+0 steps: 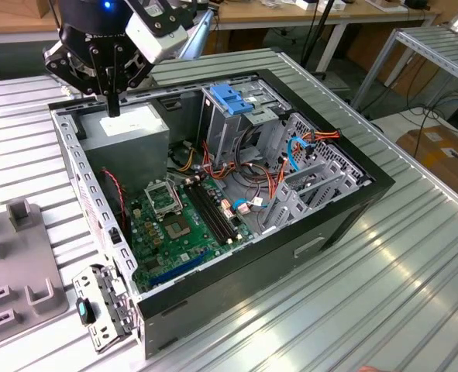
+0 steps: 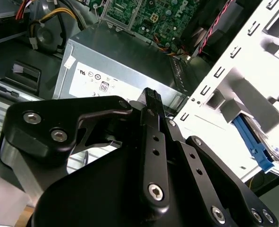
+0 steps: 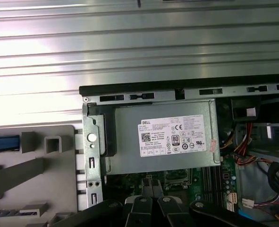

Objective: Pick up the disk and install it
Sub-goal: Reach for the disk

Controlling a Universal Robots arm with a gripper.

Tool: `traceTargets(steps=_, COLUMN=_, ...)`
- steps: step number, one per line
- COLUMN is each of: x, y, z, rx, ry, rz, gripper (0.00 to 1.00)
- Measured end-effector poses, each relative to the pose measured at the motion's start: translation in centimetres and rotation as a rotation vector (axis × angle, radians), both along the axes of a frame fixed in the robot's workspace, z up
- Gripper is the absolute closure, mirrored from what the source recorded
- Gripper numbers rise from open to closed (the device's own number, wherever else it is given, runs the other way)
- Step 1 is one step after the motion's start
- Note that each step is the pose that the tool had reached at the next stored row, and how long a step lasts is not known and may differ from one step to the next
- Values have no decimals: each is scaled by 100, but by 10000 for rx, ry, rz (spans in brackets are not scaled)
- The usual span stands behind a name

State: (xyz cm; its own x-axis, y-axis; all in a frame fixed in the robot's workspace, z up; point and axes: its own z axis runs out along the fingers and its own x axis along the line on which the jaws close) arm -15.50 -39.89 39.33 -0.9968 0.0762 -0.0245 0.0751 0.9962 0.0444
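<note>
My gripper (image 1: 114, 108) hangs over the back left corner of the open computer case (image 1: 352, 203), just above the grey power-supply box (image 1: 132, 130). Its two black fingers are pressed together and hold nothing, as both wrist views show (image 2: 151, 93) (image 3: 152, 183). Outside the case's rear wall stands a grey fixture (image 3: 40, 161). A light-blue rail in it appears to be the edge of the disk (image 3: 2, 144) (image 2: 252, 142); the rest of the disk is hidden. The gripper is well apart from it.
A blue plastic handle piece (image 1: 232, 98) sits on top of the metal drive cage (image 1: 236, 124) at the back of the case. The green motherboard (image 1: 178, 229) and orange and red cables (image 1: 271, 182) lie inside. The case rests on a ribbed metal table (image 1: 383, 310).
</note>
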Motion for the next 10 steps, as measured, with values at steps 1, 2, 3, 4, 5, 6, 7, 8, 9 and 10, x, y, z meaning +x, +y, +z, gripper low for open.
traceTargets(steps=1, x=-5, y=0, z=0, rx=0, ry=0, rz=0, gripper=89)
traceTargets(steps=2, x=-8, y=0, z=0, rx=0, ry=0, rz=-1, gripper=89)
traceTargets(steps=3, x=-15, y=0, z=0, rx=0, ry=0, rz=0, gripper=89)
traceTargets(steps=4, x=-22, y=0, z=0, rx=0, ry=0, rz=0, gripper=89)
traceTargets(steps=5, x=-32, y=0, z=0, rx=0, ry=0, rz=0, gripper=89)
traceTargets(steps=6, x=-44, y=0, z=0, rx=1, ry=-1, rz=0, gripper=89)
traceTargets(steps=7, x=-54, y=0, z=0, rx=0, ry=0, rz=0, gripper=89)
traceTargets(steps=8, x=-59, y=0, z=0, rx=0, ry=0, rz=0, gripper=89)
traceTargets(steps=9, x=-65, y=0, z=0, rx=0, ry=0, rz=0, gripper=89)
traceTargets(steps=10, x=-73, y=0, z=0, rx=0, ry=-1, rz=0, gripper=89)
